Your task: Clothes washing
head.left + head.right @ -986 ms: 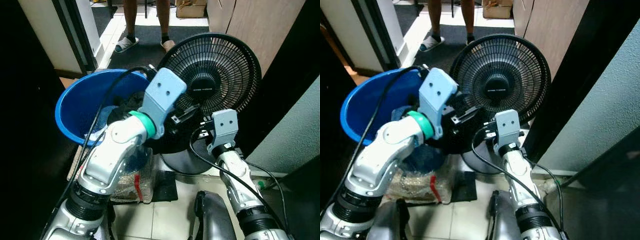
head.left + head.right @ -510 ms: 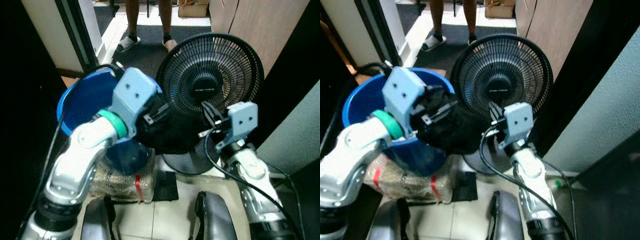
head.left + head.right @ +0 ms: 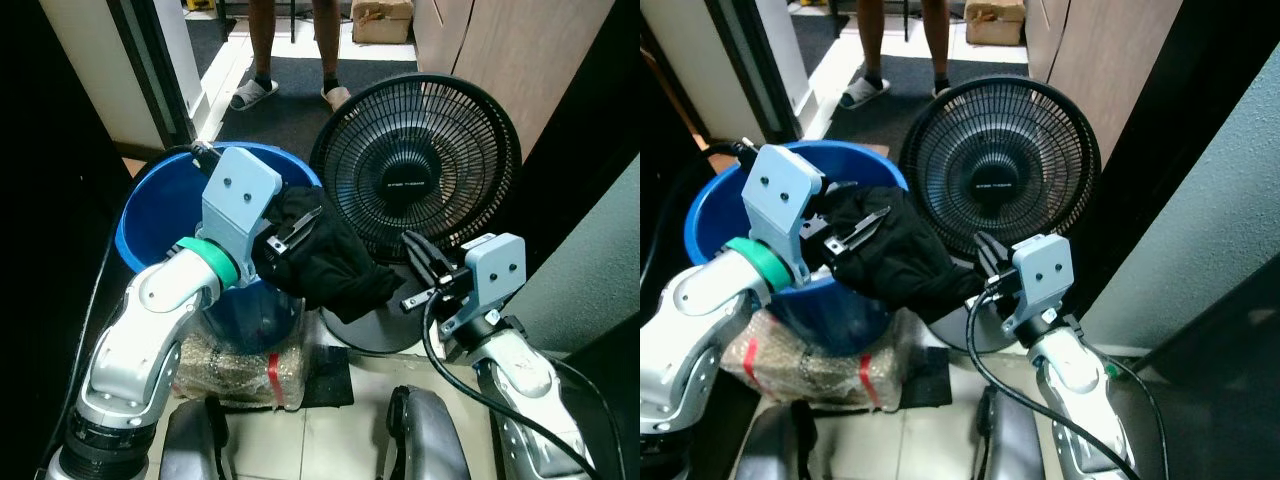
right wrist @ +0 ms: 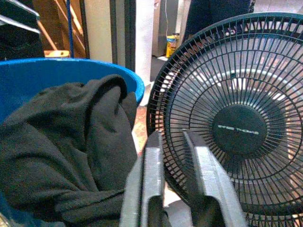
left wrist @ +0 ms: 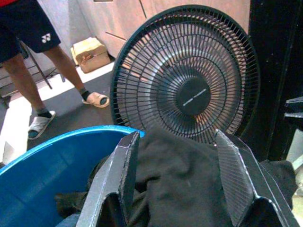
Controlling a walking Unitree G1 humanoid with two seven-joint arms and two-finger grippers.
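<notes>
My left gripper (image 5: 177, 175) is open above the black garment (image 3: 335, 262) draped over the blue tub (image 3: 160, 205); soft, limp, light, best held by a bunched fold. My right gripper (image 4: 173, 156) is nearly closed, empty.

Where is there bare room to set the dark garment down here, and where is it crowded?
Free: the blue tub's bare inner wall on its far left side. Crowded: the gap between tub and fan, taken up by the dark garment draped over the tub's rim, with the right gripper close beside.
</notes>
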